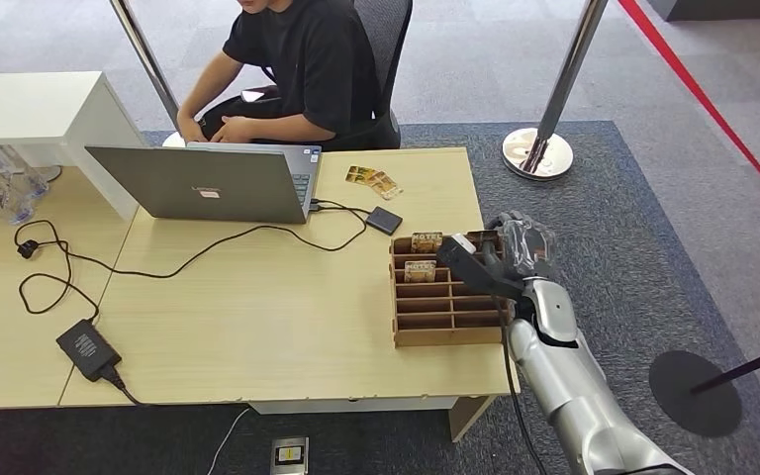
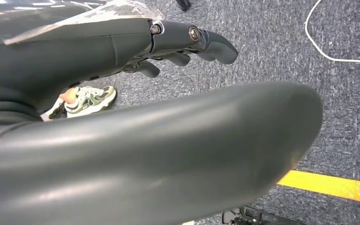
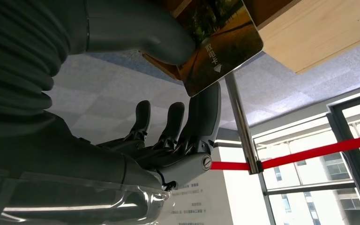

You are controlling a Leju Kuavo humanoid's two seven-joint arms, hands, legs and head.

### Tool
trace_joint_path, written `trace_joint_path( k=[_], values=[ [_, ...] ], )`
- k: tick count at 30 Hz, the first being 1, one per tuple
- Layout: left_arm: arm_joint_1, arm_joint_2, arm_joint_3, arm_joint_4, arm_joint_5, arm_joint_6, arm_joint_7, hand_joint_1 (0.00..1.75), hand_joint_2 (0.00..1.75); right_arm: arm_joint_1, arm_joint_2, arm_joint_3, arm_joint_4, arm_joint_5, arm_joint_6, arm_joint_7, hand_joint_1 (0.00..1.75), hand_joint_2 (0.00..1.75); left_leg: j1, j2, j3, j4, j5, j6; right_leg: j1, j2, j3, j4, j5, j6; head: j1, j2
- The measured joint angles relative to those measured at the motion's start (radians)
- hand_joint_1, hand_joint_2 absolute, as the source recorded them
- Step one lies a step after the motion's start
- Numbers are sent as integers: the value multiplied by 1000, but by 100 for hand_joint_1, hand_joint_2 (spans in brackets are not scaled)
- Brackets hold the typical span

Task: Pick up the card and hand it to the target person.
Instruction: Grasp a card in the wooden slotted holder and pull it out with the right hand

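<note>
My right hand point(image 1: 510, 252) hovers over the right end of the wooden card rack point(image 1: 445, 319) near the table's right edge. In the right wrist view the thumb point(image 3: 136, 28) and a finger pinch a brown and gold card point(image 3: 220, 42) with white characters on it; the other fingers point(image 3: 173, 122) stay extended. Two more cards point(image 1: 423, 254) stand in the rack's far slots. A person in a black shirt point(image 1: 297, 59) sits at the table's far side behind a laptop point(image 1: 198, 183). My left hand point(image 2: 136, 56) hangs over the carpet with nothing in it.
Some loose cards point(image 1: 374, 180) and a small black box point(image 1: 383, 220) lie between the laptop and the rack. Cables and a power adapter point(image 1: 87, 348) cross the left part of the table. Stanchion bases point(image 1: 537, 153) point(image 1: 695, 392) stand on the floor to the right.
</note>
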Motion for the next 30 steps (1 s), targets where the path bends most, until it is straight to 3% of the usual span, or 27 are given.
trace_joint_path(
  k=[20,25,30],
  values=[
    [3,0,0,0,4,-3,0,0,0,-20,3,0,15,4,21,-5,100,175,0,0,0,0,0,0,0,0,0,0,0,0,0,0],
    [3,1,0,0,4,-2,0,0,0,-33,6,0,25,4,22,-11,120,175,0,0,0,0,0,0,0,0,0,0,0,0,0,0],
    [3,1,0,0,4,-1,0,0,0,-42,8,0,30,4,24,-13,123,175,0,0,0,0,0,0,0,0,0,0,0,0,0,0]
  ],
)
